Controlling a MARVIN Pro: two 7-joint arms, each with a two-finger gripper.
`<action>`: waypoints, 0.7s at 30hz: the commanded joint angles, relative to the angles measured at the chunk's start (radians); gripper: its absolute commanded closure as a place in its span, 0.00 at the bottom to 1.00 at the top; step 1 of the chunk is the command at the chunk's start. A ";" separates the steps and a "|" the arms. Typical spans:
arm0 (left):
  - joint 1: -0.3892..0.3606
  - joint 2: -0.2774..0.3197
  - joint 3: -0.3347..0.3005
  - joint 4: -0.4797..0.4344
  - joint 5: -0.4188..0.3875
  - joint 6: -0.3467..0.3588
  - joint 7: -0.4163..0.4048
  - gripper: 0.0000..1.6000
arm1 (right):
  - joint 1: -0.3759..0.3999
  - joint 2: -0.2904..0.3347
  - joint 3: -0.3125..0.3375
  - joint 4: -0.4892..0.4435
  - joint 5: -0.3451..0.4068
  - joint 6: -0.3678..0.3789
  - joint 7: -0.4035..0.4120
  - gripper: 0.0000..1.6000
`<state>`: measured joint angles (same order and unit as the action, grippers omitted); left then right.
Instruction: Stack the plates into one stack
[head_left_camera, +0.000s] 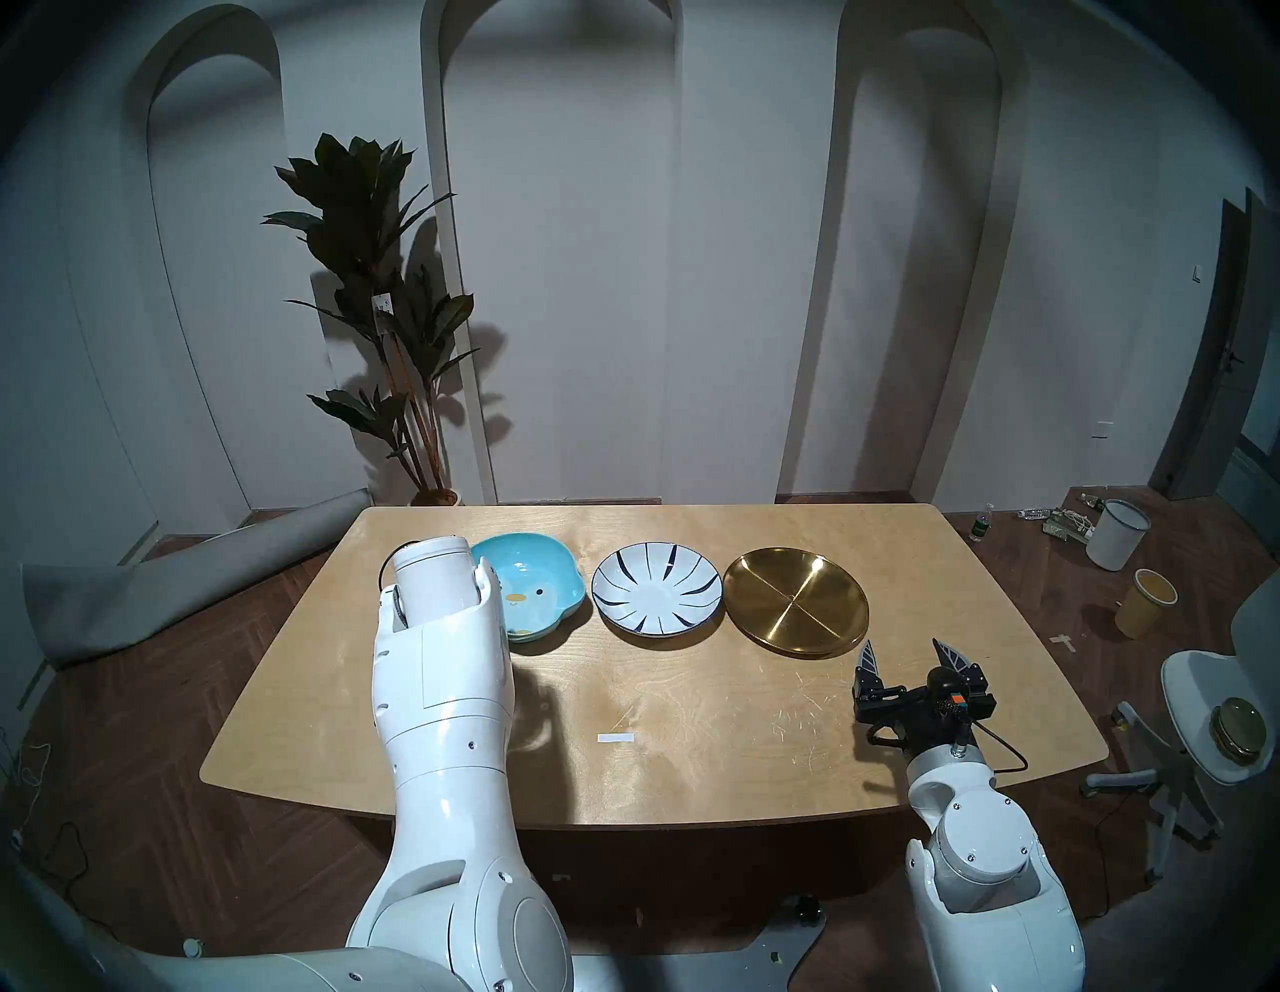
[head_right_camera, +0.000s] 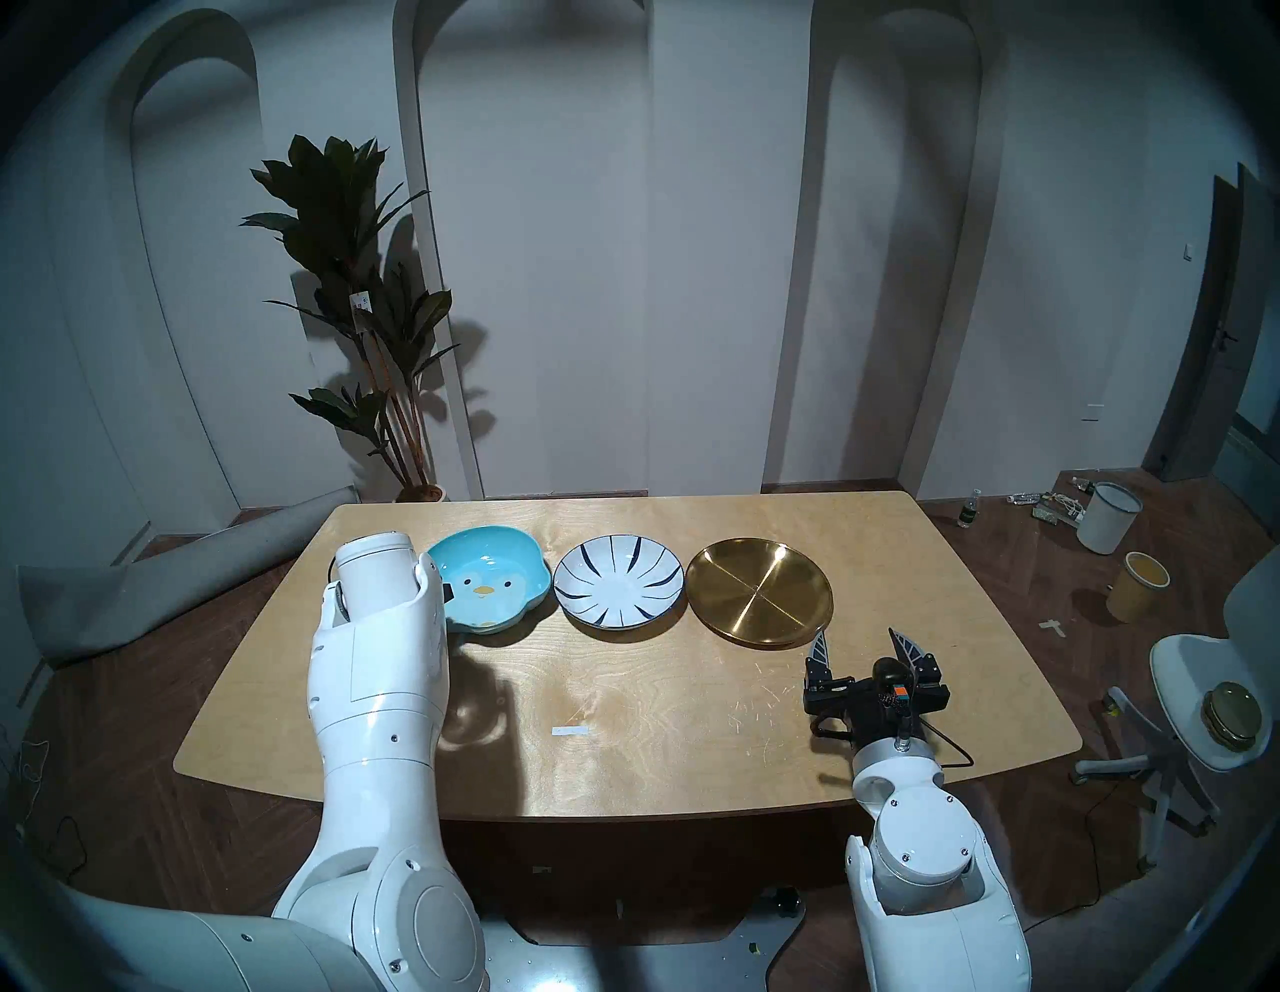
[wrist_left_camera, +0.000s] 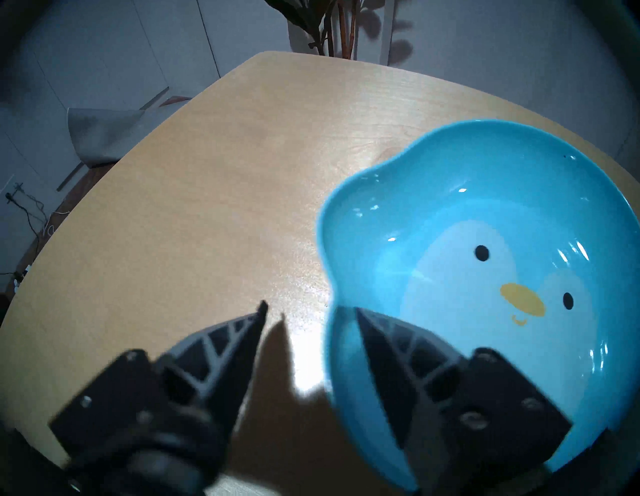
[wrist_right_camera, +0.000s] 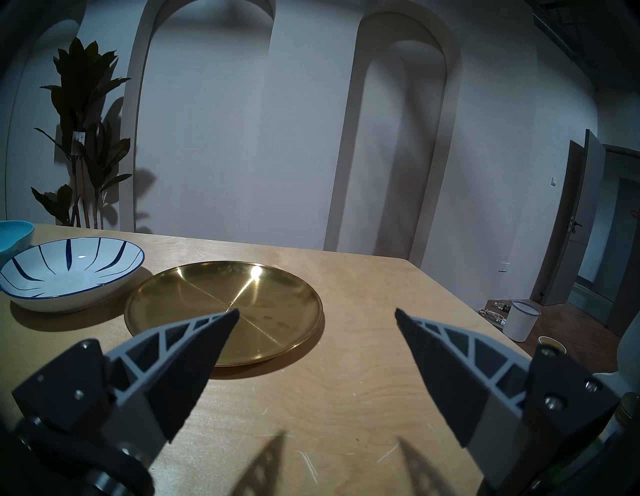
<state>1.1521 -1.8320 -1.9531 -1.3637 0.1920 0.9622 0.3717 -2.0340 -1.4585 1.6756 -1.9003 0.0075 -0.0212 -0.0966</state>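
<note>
Three plates are lying in a row across the far half of the desk (head_left_camera: 692, 727): the turquoise penguin plate (head_left_camera: 537, 589) at 9 o'clock, the blue-striped white plate (head_left_camera: 656, 589) in the middle, the gold plate (head_left_camera: 796, 601) at 3 o'clock. The left tool (wrist_left_camera: 310, 310) is straddling the penguin plate's wavy rim, its jaws apart, one finger inside the dish, one outside, gripping nothing yet. The right tool (wrist_right_camera: 317, 315) is hovering wide open and empty near the gold plate's 5 o'clock edge.
</note>
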 joint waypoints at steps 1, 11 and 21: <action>-0.063 -0.026 -0.016 0.018 0.016 -0.002 0.049 0.65 | 0.003 0.001 -0.001 -0.021 0.000 -0.006 0.000 0.00; -0.105 -0.058 -0.072 0.057 0.024 -0.002 0.112 1.00 | 0.003 0.004 -0.002 -0.022 0.004 -0.006 -0.001 0.00; -0.156 -0.083 -0.122 0.073 0.024 -0.002 0.160 1.00 | 0.003 0.008 -0.004 -0.022 0.008 -0.006 -0.002 0.00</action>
<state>1.0533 -1.8983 -2.0532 -1.2911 0.2109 0.9610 0.4962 -2.0342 -1.4510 1.6723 -1.9006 0.0164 -0.0212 -0.0991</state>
